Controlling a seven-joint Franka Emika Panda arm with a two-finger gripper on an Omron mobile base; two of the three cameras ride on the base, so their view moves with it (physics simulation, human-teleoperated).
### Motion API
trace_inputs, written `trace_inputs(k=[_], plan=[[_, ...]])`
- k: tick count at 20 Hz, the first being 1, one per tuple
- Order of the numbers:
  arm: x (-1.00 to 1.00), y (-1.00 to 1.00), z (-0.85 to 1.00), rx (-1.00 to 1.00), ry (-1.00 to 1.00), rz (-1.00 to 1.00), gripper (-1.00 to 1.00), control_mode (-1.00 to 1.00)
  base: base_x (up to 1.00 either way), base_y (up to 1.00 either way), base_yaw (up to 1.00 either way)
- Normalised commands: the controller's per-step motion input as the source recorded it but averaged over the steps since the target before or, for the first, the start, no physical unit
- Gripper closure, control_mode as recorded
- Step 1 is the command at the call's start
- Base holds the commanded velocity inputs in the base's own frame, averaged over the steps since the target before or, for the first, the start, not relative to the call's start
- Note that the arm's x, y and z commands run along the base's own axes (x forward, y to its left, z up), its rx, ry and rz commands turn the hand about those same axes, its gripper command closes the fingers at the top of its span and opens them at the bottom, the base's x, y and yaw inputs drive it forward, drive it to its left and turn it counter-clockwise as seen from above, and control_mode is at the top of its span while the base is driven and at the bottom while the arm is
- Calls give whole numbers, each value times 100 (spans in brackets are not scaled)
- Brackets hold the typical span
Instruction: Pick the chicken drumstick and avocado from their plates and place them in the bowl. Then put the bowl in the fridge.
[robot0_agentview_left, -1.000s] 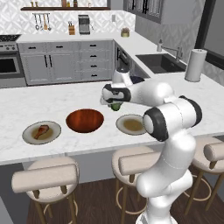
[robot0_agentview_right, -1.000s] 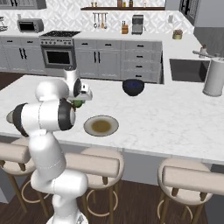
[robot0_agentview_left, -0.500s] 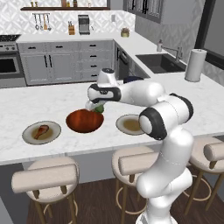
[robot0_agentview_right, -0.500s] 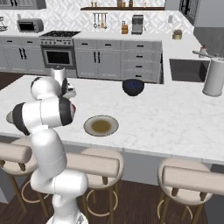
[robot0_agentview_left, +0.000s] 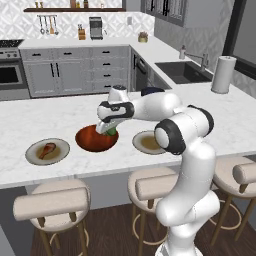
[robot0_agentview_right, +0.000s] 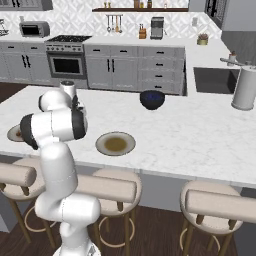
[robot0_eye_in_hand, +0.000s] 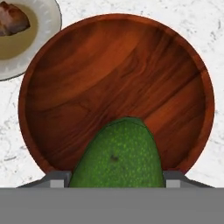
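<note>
Hovering now over the bowl (robot0_agentview_left: 96, 138), the gripper (robot0_agentview_left: 110, 131) has swung left from above the emptied plate (robot0_agentview_left: 148, 142), fingers clenched on the avocado (robot0_eye_in_hand: 117, 158). Left of the bowl, the chicken drumstick (robot0_agentview_left: 47, 149) lies on its plate (robot0_agentview_left: 31, 155); a blue bowl (robot0_agentview_right: 152, 99) sits well behind.

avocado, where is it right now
The avocado is held in the hand just above the wooden bowl, between the two plates in the left base view.

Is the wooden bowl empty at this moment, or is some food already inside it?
Empty. In the hand view the bowl shows bare wood inside; the avocado is held above it in the gripper, and the drumstick lies on its plate.
</note>
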Motion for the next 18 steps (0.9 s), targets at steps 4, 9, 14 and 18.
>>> trace_inputs(k=[4, 9, 14, 18], plan=[[3, 21, -37, -2, 3, 0, 100, -100, 0, 0, 0], [7, 24, -22, -3, 2, 0, 100, -100, 0, 0, 0], [15, 10, -14, -3, 4, 0, 100, -100, 0, 0, 0], [8, 2, -2, 0, 2, 0, -100, -100, 0, 0, 0]])
